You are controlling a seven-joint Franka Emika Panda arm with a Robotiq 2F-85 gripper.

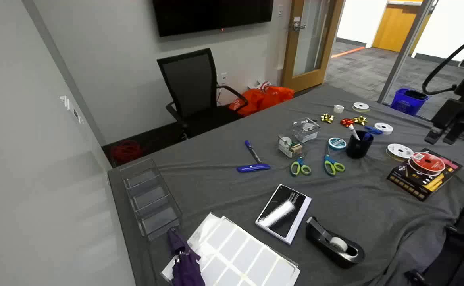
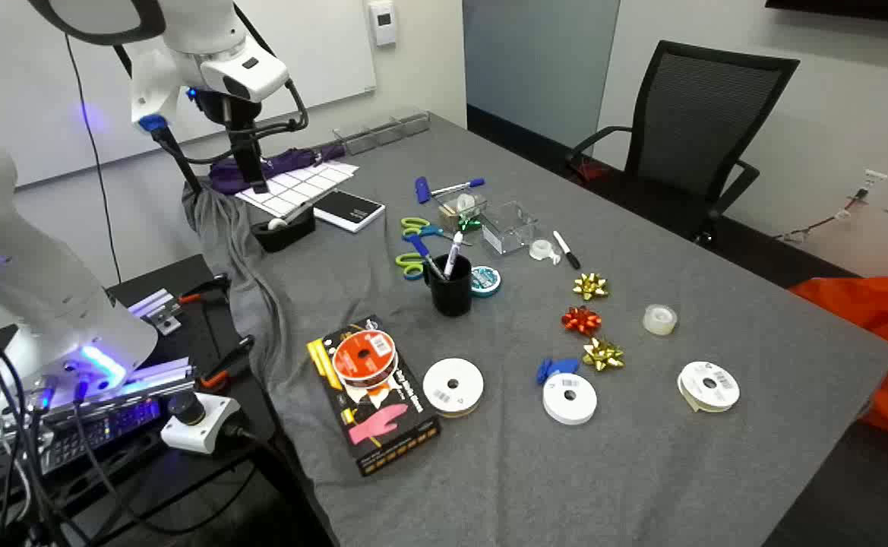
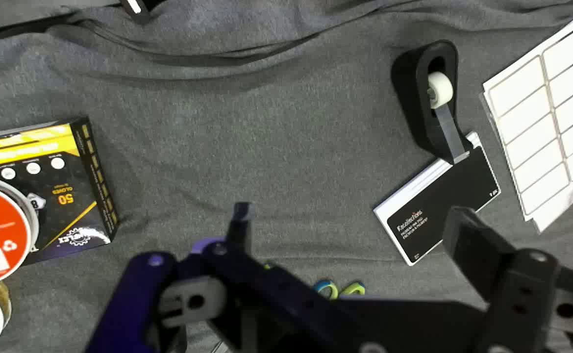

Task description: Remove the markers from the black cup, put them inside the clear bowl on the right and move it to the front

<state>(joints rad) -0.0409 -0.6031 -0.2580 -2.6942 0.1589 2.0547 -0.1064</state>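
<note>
Hand (image 3: 351, 214) hovers empty above the table (image 2: 603, 471), jaws spread wide; I judge this gives grasping clearance. Below and well apart from it, the black cup (image 2: 452, 295) stands upright, propping two markers (image 2: 453, 256) with upper ends exposed, which should let me grip them.

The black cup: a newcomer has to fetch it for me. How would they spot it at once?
On the gray-covered table, find the black glove box with a red spool on top. The black cup stands near that box, beside a flat, round teal-and-white disc. Among these low-lying neighbours, it is the upright dark cylinder with markers poking out of its top.
</note>
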